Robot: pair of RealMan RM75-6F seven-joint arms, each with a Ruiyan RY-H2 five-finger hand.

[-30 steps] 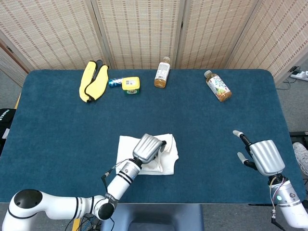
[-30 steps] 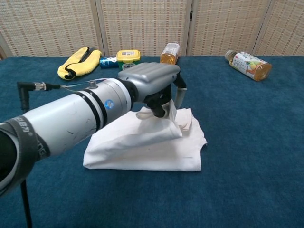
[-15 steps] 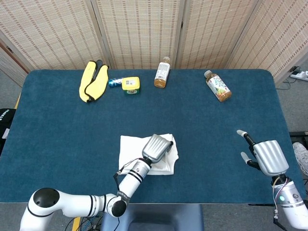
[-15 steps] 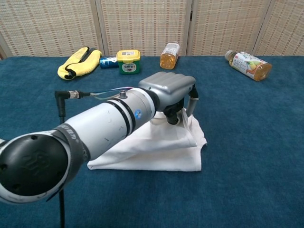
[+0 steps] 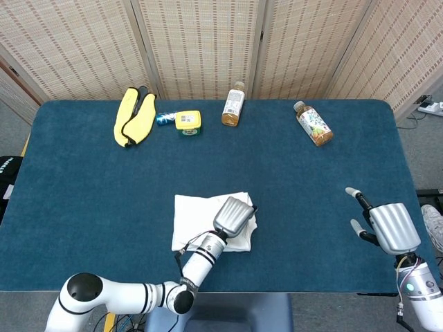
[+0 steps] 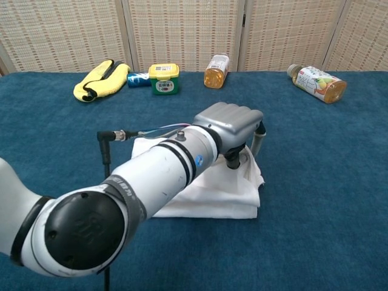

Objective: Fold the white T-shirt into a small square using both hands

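We cannot see the part of the white T-shirt [image 6: 227,193] lying under the left hand [image 6: 233,124], nor whether its fingers pinch cloth. The right hand [image 5: 389,225] is out of the chest view; its fingertips are hidden.

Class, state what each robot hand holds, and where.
The left hand rests on the folded white T-shirt near its right edge; any grip is hidden. The right hand holds nothing.

My left hand [image 6: 230,126] has a ribbed silver-grey metal back and dark fingers [image 6: 233,159]. Behind them my wrist is white with black rings and a small blue mark; thin coloured wires run to a black angled plug. My right hand [image 5: 392,227] has the same silver shell, with dark, pale-tipped fingers [image 5: 354,194].
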